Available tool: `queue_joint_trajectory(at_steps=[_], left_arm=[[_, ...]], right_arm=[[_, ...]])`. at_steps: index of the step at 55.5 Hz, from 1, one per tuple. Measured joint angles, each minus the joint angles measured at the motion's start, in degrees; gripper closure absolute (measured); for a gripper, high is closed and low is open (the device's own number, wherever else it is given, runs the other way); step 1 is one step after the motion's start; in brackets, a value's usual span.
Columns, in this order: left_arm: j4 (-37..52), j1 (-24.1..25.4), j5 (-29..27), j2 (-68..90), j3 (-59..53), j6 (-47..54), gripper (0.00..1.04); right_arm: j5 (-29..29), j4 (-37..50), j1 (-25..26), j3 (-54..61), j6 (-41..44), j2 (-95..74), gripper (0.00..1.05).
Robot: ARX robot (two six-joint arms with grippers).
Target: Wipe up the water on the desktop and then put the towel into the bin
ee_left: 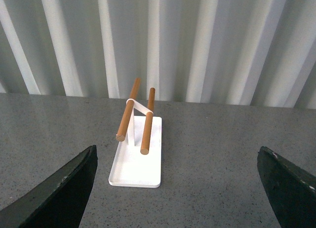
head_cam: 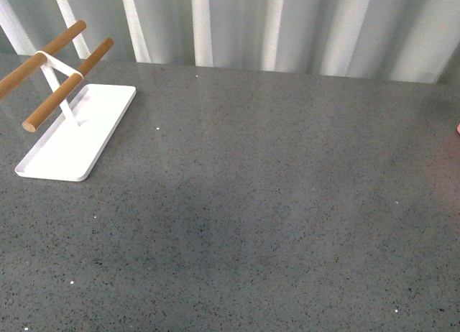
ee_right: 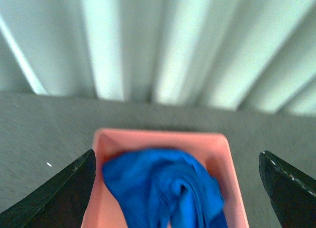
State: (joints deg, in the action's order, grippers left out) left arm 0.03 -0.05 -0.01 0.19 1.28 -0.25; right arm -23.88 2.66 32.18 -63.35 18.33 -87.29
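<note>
Where the right wrist view applies, right gripper [ee_right: 175,188]: the two dark fingers [ee_right: 54,196] stand wide apart at the frame's edges, nothing between them; the gripper hangs above the bin, jaws spread and empty.
Towel [ee_right: 165,191]: bright blue cloth, crumpled in folds, lying inside the bin; clear of both fingers; the picture is somewhat blurred, so the stitching cannot be made out.
Bin [ee_right: 160,135]: pink, rectangular, open-topped container standing on the desktop; the towel covers most of its floor.
Left gripper [ee_left: 175,188]: dark fingers [ee_left: 59,191] likewise spread far apart, holding nothing; it hangs over bare stone, pointed toward the rack.
Desktop [head_cam: 273,203]: dark-grey speckled stone surface filling the front view; neither arm shows in that view; a faintly darker patch lies left of centre, and whether it is wet or a shadow cannot be told.
Tray [head_cam: 100,127]: small white rectangular tray at the far left of the desktop, with a low rim.
Rack [head_cam: 57,77]: a white upright rising from the tray and carrying two brown wooden rods [ee_left: 147,120], side by side and tilted.
Backdrop [head_cam: 287,26]: pale corrugated wall along the far edge of the desktop.
Right edge, front view: a small pink sliver [head_cam: 458,129] at the frame's border, too little shown to identify.
</note>
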Motion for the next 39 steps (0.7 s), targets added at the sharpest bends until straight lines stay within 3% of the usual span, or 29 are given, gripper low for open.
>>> queue_joint_trajectory(at_steps=[9, 22, 24, 27, 31, 34, 39], left_arm=[[0.0, 0.0, 0.0, 0.0, 0.0, 0.0, 0.07], [0.0, 0.0, 0.0, 0.0, 0.0, 0.02, 0.07], [0.0, 0.0, 0.0, 0.0, 0.0, 0.02, 0.07], [0.0, 0.0, 0.0, 0.0, 0.0, 0.0, 0.07], [0.0, 0.0, 0.02, 0.0, 0.0, 0.0, 0.07], [0.0, 0.0, 0.0, 0.0, 0.0, 0.0, 0.07], [0.0, 0.0, 0.0, 0.0, 0.0, 0.02, 0.07]], right_arm=[[-10.71, 3.02, -4.44, 8.76, 0.44, 16.87, 0.07], [-16.65, 0.98, -6.88, 23.1, 3.61, 31.3, 0.07], [-15.41, 2.36, -7.3, 24.79, 2.97, 32.39, 0.08], [-6.05, 10.47, -9.46, 30.36, -1.77, 35.74, 0.18], [2.01, 17.53, -11.8, 36.92, -8.52, 40.61, 0.29], [5.18, 18.95, -13.38, 41.09, -12.35, 44.11, 0.38], [9.38, 19.58, -17.11, 47.54, -16.09, 49.16, 0.62]])
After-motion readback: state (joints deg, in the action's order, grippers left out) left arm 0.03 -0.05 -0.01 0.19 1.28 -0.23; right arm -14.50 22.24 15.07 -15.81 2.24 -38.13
